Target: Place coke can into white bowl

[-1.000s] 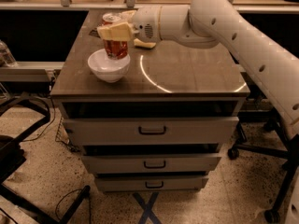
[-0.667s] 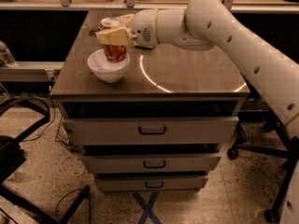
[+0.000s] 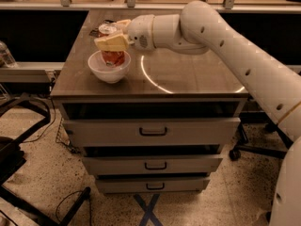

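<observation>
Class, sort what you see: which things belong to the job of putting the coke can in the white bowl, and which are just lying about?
Belong to the job:
coke can, its base inside the bowl
white bowl
gripper, closed on the can above the bowl

Just lying about:
drawer cabinet under the bowl
blue tape cross on the floor
</observation>
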Action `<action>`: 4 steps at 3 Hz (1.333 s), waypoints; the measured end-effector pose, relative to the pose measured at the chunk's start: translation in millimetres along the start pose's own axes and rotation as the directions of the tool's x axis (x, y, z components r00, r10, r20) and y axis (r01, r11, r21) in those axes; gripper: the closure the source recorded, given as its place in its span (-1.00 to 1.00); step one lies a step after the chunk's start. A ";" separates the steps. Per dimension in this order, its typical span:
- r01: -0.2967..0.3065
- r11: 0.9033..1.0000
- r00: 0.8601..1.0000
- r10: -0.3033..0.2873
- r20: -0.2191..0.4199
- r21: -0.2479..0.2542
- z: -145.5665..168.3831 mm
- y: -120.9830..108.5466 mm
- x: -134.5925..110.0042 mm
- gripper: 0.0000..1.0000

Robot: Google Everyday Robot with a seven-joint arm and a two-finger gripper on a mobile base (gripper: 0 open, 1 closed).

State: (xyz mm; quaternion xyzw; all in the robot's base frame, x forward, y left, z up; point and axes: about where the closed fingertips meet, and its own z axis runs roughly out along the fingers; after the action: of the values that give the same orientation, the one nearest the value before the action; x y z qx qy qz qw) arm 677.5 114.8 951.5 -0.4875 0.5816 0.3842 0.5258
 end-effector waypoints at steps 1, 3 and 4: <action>0.001 1.000 1.000 -0.001 0.000 -0.007 3.5 1.8 0.0 0.57; 0.002 1.000 1.000 -0.002 0.001 -0.017 9.1 5.4 -0.8 -0.53; 0.002 1.000 1.000 -0.002 0.002 -0.021 11.1 6.7 -1.1 -0.97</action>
State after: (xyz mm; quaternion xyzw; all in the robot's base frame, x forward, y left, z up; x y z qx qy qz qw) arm 673.6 127.2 950.5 -0.4932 0.5766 0.3902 0.5215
